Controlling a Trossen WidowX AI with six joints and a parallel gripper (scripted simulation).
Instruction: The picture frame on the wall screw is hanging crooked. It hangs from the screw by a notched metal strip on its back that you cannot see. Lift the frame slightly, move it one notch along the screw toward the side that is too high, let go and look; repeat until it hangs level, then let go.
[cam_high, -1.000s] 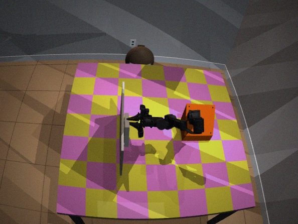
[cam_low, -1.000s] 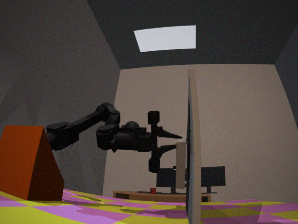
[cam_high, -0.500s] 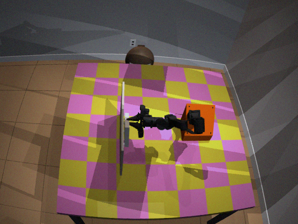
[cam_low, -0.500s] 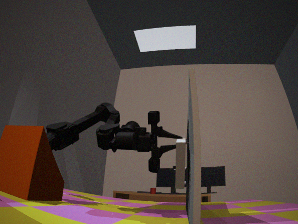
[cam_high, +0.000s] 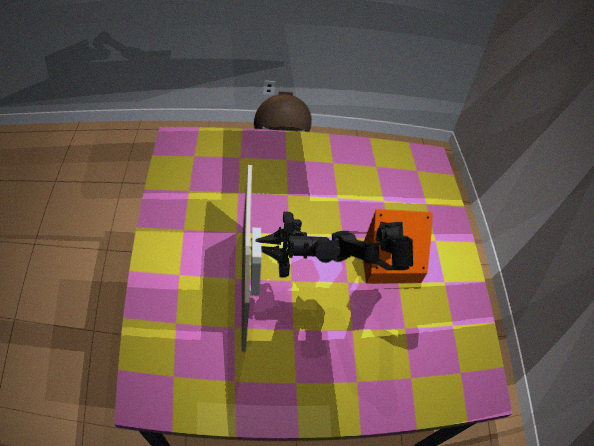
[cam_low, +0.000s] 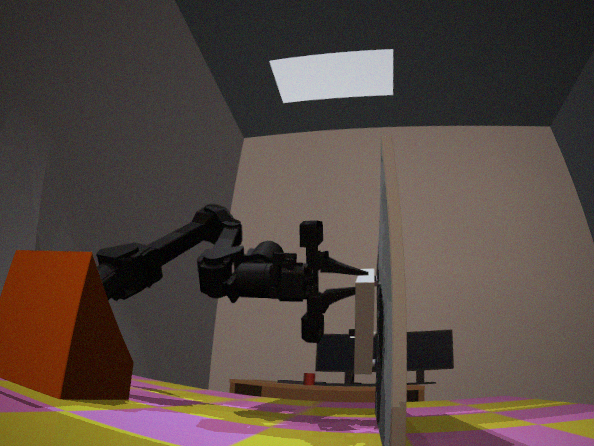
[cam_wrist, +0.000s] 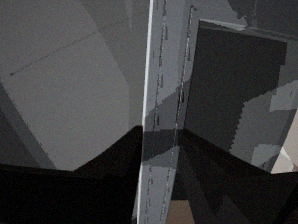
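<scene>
The picture frame (cam_high: 255, 280) (cam_low: 364, 330) (cam_wrist: 175, 45) is a pale, thin box shape close in front of the upright wall panel (cam_high: 248, 200) (cam_low: 395, 225). My gripper (cam_high: 260, 245) (cam_low: 362, 281) (cam_wrist: 158, 133) is shut on the frame's top border, one finger above and one below it. In the wrist view the grey border with a white edge runs between the fingers and leans slightly, with a dark inner area to its right. The notched strip on the back is hidden. The top and exterior views show the frame edge-on, so I cannot tell how level it hangs.
The arm stands on an orange base block (cam_high: 420, 240) (cam_low: 42, 320) on the pink and yellow checkered table (cam_high: 390, 395) (cam_low: 475, 425). A brown round object (cam_high: 283, 112) is beyond the table's far edge. A desk with monitors (cam_low: 430, 350) and a red cup (cam_low: 309, 378) is in the background.
</scene>
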